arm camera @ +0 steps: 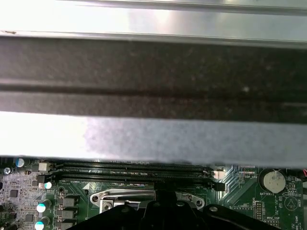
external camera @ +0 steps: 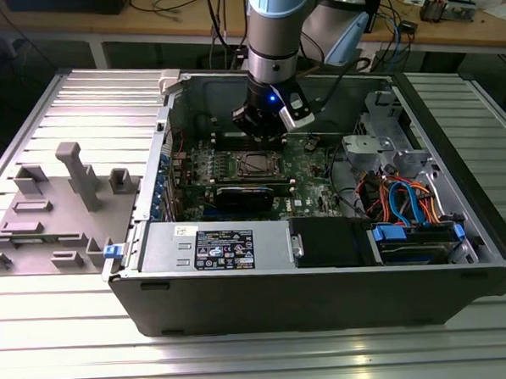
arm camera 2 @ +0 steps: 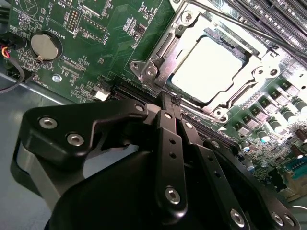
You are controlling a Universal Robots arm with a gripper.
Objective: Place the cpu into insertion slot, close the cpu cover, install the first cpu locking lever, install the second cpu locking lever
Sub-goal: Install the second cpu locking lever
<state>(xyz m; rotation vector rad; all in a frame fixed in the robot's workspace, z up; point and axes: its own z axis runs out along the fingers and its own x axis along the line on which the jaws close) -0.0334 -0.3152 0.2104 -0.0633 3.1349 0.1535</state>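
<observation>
1. I see the cpu (arm camera 2: 211, 69) already sitting in the insertion slot (arm camera 2: 158, 52), near the motherboard's middle.
2. The cpu cover (arm camera 2: 261, 72) lies closed over it.
3. My gripper (arm camera 2: 171, 103), fingers pressed together and empty, hovers at the socket's edge; I judge the levers remain.

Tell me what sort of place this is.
Probably an electronics or robotics lab bench: an open computer case lies on a ribbed metal table, the arm's gripper above its motherboard, and cables clutter a wooden desk behind.

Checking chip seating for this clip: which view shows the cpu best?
The second wrist view: the cpu lies close and unobstructed, its pale top framed by the cpu cover. The exterior view shows it small, below the end effector. The first wrist view shows a silvery socket edge.
</observation>
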